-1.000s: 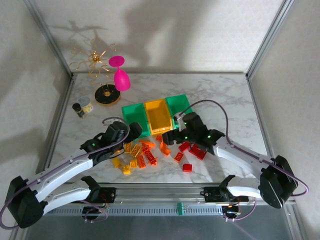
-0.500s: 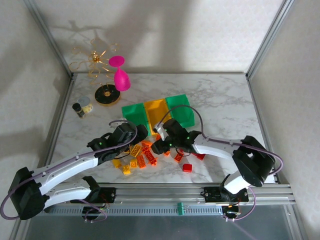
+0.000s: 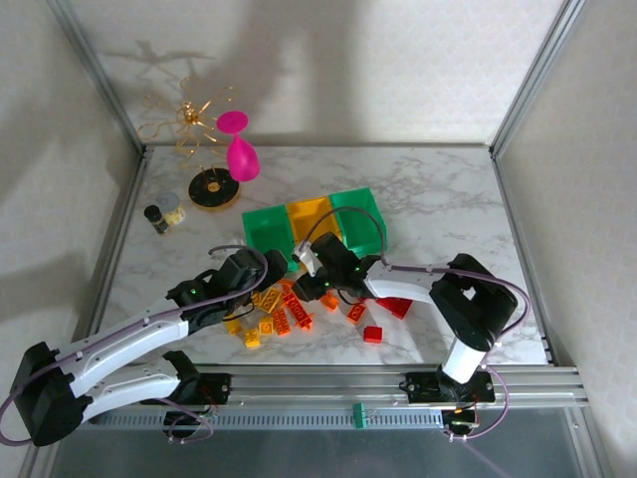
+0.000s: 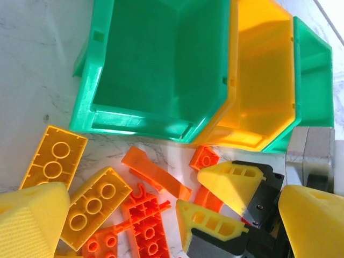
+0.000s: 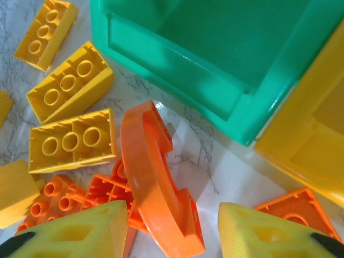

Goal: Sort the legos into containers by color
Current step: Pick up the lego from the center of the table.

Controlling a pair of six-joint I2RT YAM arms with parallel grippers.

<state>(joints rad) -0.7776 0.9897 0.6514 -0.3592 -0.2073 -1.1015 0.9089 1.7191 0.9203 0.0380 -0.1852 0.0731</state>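
Note:
The three containers stand in a row: a green bin (image 3: 263,230), a yellow-orange bin (image 3: 311,218) and a second green bin (image 3: 359,217); all look empty in the left wrist view, where the first green bin (image 4: 161,59) and the yellow-orange bin (image 4: 266,75) stand at the top. The legos lie in front of them: yellow (image 3: 253,325), orange (image 3: 288,311) and red (image 3: 390,305). My right gripper (image 3: 305,283) (image 5: 172,234) is open, low over an orange curved piece (image 5: 153,188) that lies between its fingers. My left gripper (image 3: 271,269) (image 4: 169,199) is open right beside it, holding nothing.
At the back left stand a pink goblet (image 3: 240,151), a gold wire flower (image 3: 185,119), a black round stand (image 3: 214,190) and a small glass jar (image 3: 165,212). Metal frame posts (image 3: 526,85) border the table. Yellow bricks (image 5: 70,80) crowd the left of the curved piece.
The right arm has swung left from the red bricks to the orange pile, ending close to the left gripper. The left gripper barely moved.

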